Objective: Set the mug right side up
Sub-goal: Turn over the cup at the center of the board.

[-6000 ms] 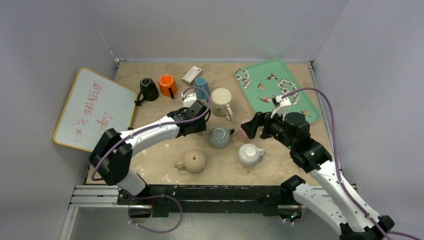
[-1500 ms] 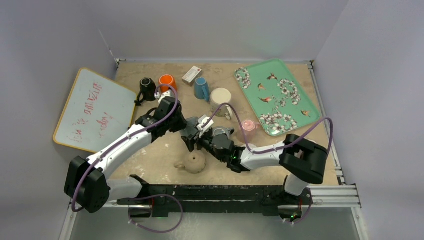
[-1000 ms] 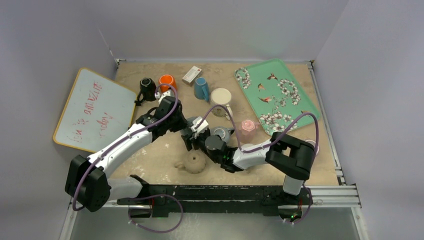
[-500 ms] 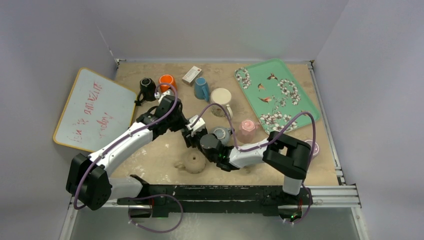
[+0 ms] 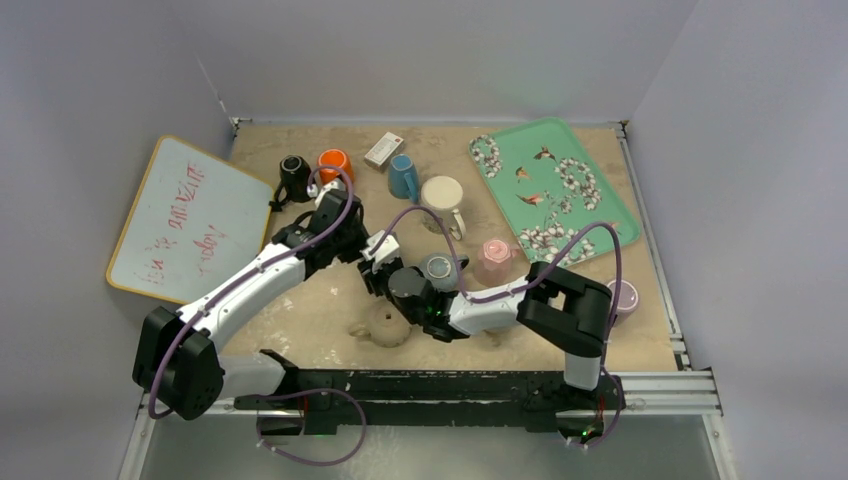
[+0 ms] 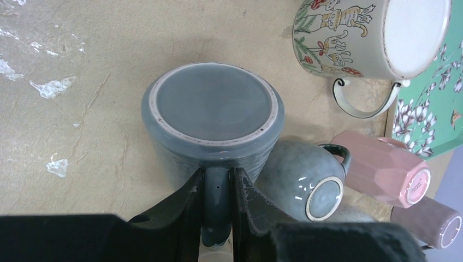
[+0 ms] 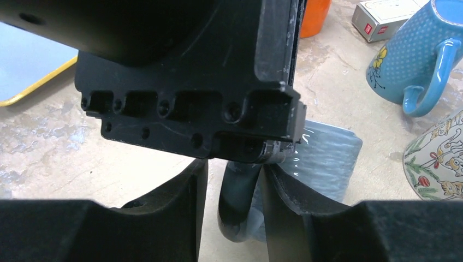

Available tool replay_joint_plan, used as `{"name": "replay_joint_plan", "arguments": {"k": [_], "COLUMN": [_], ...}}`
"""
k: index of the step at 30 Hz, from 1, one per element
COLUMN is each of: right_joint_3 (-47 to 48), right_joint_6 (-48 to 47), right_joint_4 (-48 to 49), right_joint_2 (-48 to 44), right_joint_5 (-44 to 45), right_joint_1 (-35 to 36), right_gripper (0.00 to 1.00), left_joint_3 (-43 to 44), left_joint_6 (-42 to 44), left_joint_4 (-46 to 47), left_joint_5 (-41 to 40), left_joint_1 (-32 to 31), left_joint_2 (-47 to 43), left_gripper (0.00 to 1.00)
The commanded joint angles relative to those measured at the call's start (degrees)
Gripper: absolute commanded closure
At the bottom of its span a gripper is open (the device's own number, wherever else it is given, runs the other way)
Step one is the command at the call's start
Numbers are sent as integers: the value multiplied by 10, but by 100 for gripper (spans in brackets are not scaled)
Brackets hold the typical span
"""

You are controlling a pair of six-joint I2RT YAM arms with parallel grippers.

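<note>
The grey-blue ribbed mug [image 6: 213, 109] is held upside down above the sandy table, its flat base facing up. My left gripper [image 6: 217, 180] is shut on the mug's handle [image 6: 217, 210], both fingers pressed to its sides. In the right wrist view the same mug [image 7: 327, 158] sits under the left gripper's black body [image 7: 191, 82]. My right gripper [image 7: 232, 180] straddles the handle [image 7: 240, 207] lower down: its right finger touches the handle and a gap shows at the left finger. Seen from above, both grippers [image 5: 372, 262] meet mid-table and hide the mug.
Close to the right lie a small round grey-blue mug [image 6: 306, 174], a pink mug [image 6: 382, 174] and a cat-print mug [image 6: 349, 33]. A tan teapot [image 5: 385, 325] sits near the front. Blue [image 5: 403, 175], orange [image 5: 333, 162] and black [image 5: 293, 172] mugs stand behind, a green tray [image 5: 550, 185] right, a whiteboard [image 5: 185, 215] left.
My right gripper has slid left up to the left gripper and its jaws have narrowed around the mug's handle. The left gripper has closed on the handle and risen a little.
</note>
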Motion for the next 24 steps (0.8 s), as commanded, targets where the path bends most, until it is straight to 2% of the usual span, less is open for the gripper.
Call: {"name": "replay_joint_plan", "arguments": {"k": [1,10,15,19,22,24], "right_joint_3": [17,33,40,40,37,35], "right_joint_6": [3,20,29,30,32,36], "right_joint_4": [-34,-96,-129,-131,-129,-136], "right_joint_2": [14,24,26,22,15,4], "right_joint_5": [42,86,102,101,89,75], "right_joint_1": [-4,-4,-4,-4,-4,-5], "right_gripper": [56,62,78,100,100,100], "left_joint_3": [18,17,17,21,29,38], "left_joint_6": [-6,-7,-8,-5,6,21], "left_joint_4": [-18,-18,-20,-20,-20,-21], "left_joint_5": [15,16,17,22,26,38], "left_joint_1": [2,6,8,11,14,19], "left_joint_2": [2,-2,-4,-7,-7,-7], "left_gripper": [100,100,100,100,100,92]}}
